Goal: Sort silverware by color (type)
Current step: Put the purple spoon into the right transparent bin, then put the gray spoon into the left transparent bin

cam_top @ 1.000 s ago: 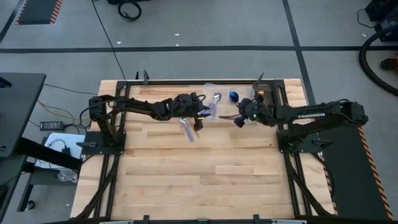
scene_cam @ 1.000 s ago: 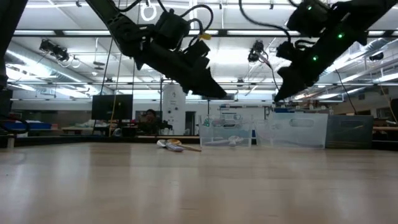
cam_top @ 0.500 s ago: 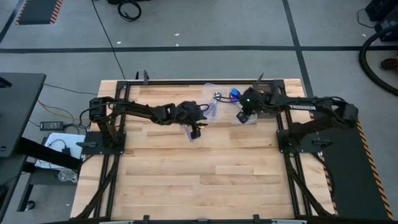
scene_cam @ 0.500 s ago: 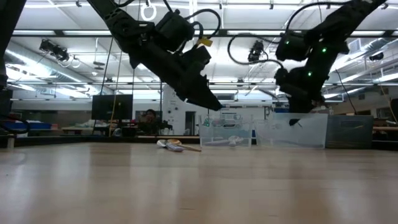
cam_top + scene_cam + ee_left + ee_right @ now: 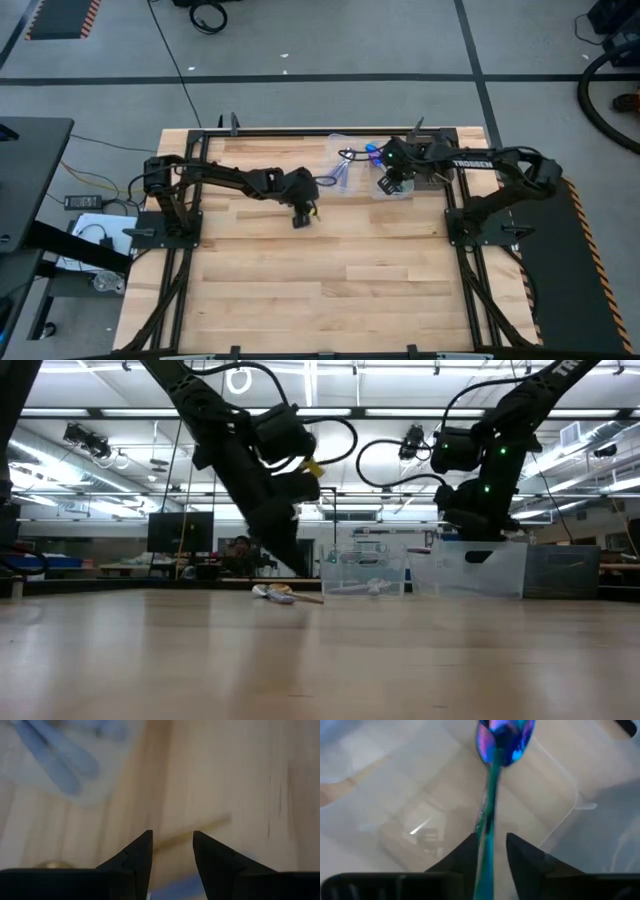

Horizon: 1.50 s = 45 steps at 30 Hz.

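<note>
My left gripper (image 5: 300,216) points down, open, just above the loose silverware (image 5: 275,593) lying on the table near the tray. In the left wrist view a gold handle (image 5: 207,829) runs across the table below the gap between the fingers, and a gold bowl (image 5: 49,865) lies beside it. My right gripper (image 5: 386,184) is over the clear tray (image 5: 352,140), opening around an iridescent purple-blue spoon (image 5: 504,737). Silver utensils (image 5: 338,176) lie in the tray's left compartment. My right gripper has the spoon's teal handle (image 5: 487,827) between its two fingers. The fingers lie along the handle. The purple-blue bowl (image 5: 505,740) sticks out ahead of the fingertips, over a tray compartment, lifted clear of its floor. The pads themselves are hidden by the fingers.
The clear tray has upright walls (image 5: 365,572) at the table's far middle. Bare wooden tabletop (image 5: 320,280) stretches toward the near edge. A person (image 5: 240,550) sits in the room beyond the table.
My left gripper has moved away from the tray, toward the near-left, tipped to point downward and sunk close over the loose silverware. My right gripper has carried the iridescent spoon down over the tray.
</note>
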Available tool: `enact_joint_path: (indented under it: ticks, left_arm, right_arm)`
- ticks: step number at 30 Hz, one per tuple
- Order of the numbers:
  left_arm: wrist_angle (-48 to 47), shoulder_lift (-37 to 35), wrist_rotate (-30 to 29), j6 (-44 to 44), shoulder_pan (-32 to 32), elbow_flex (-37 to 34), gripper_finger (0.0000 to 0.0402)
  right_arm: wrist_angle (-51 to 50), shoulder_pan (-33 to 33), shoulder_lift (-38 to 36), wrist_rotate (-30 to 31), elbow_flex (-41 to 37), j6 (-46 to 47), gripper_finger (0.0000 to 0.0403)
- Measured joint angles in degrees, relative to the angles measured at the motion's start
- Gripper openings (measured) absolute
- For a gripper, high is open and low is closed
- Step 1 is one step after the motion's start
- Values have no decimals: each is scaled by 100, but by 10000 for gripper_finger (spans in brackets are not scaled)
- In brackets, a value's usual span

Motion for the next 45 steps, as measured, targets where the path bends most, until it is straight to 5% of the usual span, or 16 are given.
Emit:
enact_joint_path:
  ticks: [8, 17, 28, 35, 39, 45]
  left_arm:
    - [-1443, 4, -53, 1441, 46, 343, 148]
    - [-1825, 4, 329, 3143, 406, 493, 145]
    - [-1775, 26, 763, 3485, 718, 491, 126]
    - [-1685, 24, 753, 3413, 706, 491, 125]
    - [-1732, 26, 715, 3476, 702, 489, 125]
    - [-1818, 24, 559, 3809, 699, 489, 125]
  right_arm:
    - [-101, 30, -513, -288, 129, -136, 180]
    - [-203, 406, -888, -295, 131, -118, 182]
    - [500, 475, -554, 44, 129, -606, 180]
    - [1079, 188, 294, 1011, 127, -911, 178]
    - [538, -7, 512, 1414, 243, -514, 177]
    - [78, 53, 112, 579, 356, -354, 176]
